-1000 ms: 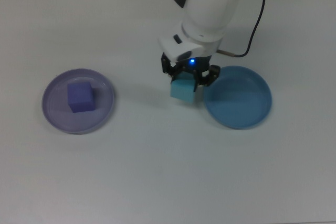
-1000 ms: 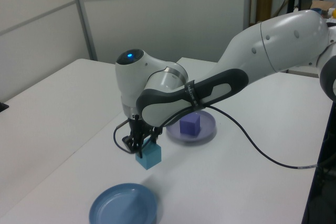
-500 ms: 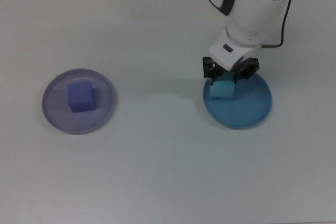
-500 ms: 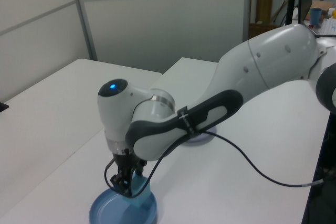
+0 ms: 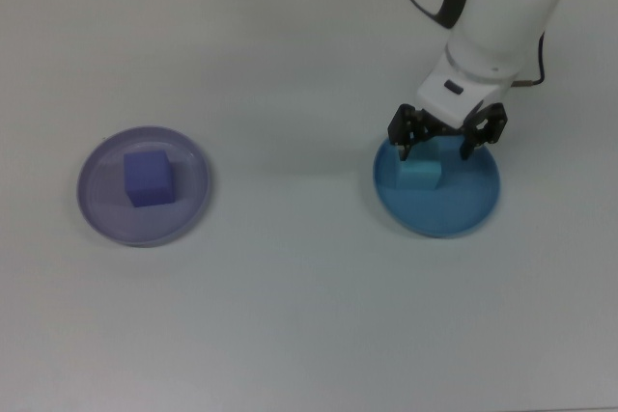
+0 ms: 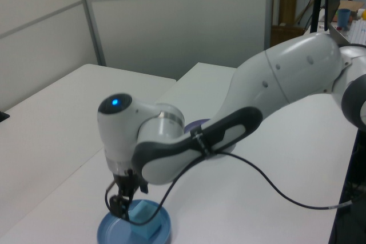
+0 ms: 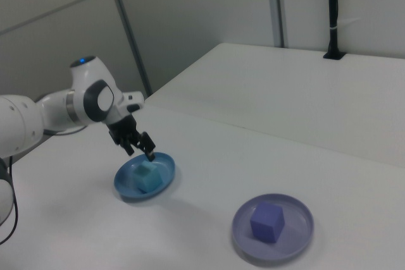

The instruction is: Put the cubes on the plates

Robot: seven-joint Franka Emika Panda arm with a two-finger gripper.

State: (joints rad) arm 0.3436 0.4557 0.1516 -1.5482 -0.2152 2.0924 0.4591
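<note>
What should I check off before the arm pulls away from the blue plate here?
1. Turquoise cube lies inside the blue plate: ok.
2. Gripper open, fingers clear of that cube: ok.
3. Purple cube sits on the lavender plate: ok.
4. Turquoise cube flat on the plate floor, not leaning on the rim: cannot tell.
5. No cube left on the table: ok.

White table with two plates

The white table carried two plates directly on its surface: a blue plate lay right beneath the robot's fingers, and a lavender plate sat well apart from them, toward the top view's left. Each plate held a cube; neither cube touched the tabletop itself.
</note>
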